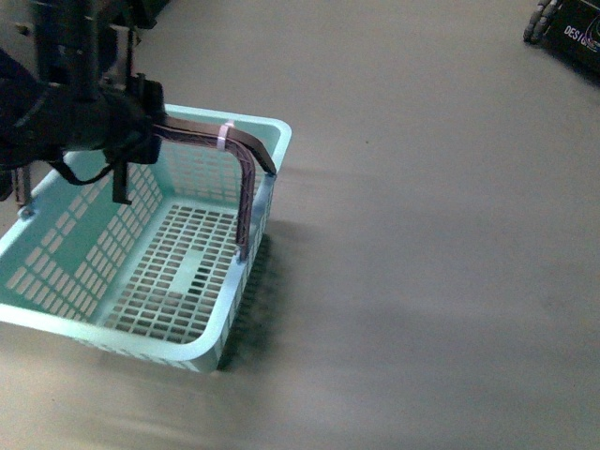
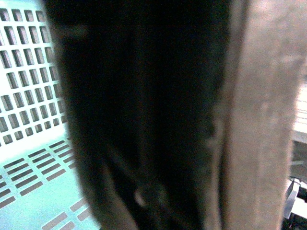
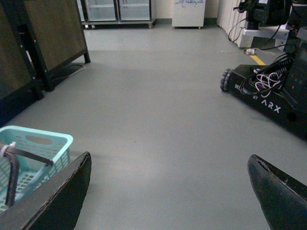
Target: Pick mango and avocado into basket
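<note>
Left end effector (image 1: 117, 131): black, above the far left side of the basket (image 1: 141, 339), with the brown swing handle (image 1: 220, 136) running into it; whether its jaws are clamped cannot be told. Right end effector (image 3: 169, 160): fingers spread wide, holding nothing. Basket: light teal, on the grey floor (image 1: 422, 234), only its slotted bottom showing inside. Room: glass-fronted cabinets (image 3: 117, 10) at the far wall; black wheeled ARX base (image 3: 261, 96) well apart from the basket.

Front view looks down on the basket (image 1: 141, 337); left wrist crowds its inside; right wrist catches its corner.
</note>
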Robot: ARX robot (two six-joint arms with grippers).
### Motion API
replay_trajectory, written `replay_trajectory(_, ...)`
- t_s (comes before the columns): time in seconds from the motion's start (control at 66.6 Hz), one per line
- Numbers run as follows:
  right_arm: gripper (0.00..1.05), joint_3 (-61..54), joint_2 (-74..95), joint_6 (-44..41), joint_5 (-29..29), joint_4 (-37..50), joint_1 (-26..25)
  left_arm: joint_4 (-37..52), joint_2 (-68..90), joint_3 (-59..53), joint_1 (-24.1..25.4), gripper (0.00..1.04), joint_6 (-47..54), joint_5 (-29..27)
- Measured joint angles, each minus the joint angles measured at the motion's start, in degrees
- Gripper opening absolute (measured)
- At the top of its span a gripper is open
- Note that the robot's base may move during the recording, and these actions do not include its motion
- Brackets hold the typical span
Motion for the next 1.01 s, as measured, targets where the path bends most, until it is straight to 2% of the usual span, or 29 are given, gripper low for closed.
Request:
replay_trajectory(0.21, 0.96, 0.0, 0.0, 0.0, 0.0, 0.0, 0.0, -0.6, -19.7, -13.8, 2.3, 0.13, -3.3, 1.4)
replay_trajectory(0.39, 0.96, 0.0, 0.0, 0.0, 0.0, 0.0, 0.0, -7.8, -38.1, -20.3, 4.3, 0.13, -5.6, 2.8)
replay_trajectory(0.705, 0.96, 0.0, 0.0, 0.0, 0.0, 0.0, 0.0, -21.6, -60.7, -22.4, 5.0, 0.13, -7.7, 4.9)
replay_trajectory(0.78, 0.96, 0.0, 0.0, 0.0, 0.0, 0.0, 0.0, -27.5, -68.6, -22.5, 5.5, 0.13, -8.2, 4.6)
replay_trajectory(0.885, 0.96, 0.0, 0.0, 0.0, 0.0, 0.0, 0.0, -31.4, -73.1, -22.5, 5.8, 0.13, -7.9, 3.6)
replay_trajectory(1.005, 0.96, 0.0, 0.0, 0.0, 0.0, 0.0, 0.0, -31.8, -74.2, -22.5, 6.1, 0.13, -7.3, 3.0)
